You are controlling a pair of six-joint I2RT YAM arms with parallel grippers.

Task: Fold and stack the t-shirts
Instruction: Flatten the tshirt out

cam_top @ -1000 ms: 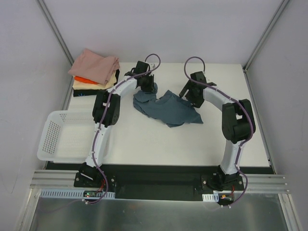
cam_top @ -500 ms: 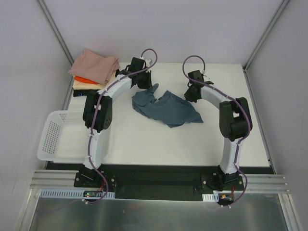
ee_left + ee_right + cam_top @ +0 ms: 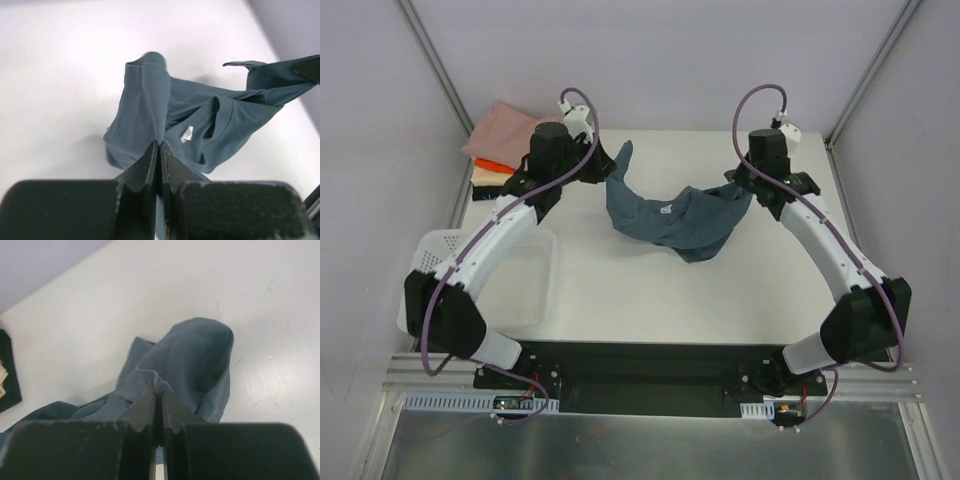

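slate-blue t-shirt (image 3: 665, 215) slung left-to-right between left gripper (image 3: 159, 146) and right gripper (image 3: 158, 386), both jaws clamped on it; middle probably touches worktop (image 3: 620, 290).

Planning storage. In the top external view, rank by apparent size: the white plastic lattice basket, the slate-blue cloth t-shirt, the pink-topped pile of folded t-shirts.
1. white plastic lattice basket, though partly covered.
2. slate-blue cloth t-shirt, bunched and lifted nearer the camera, so unsure.
3. pink-topped pile of folded t-shirts, partly hidden.
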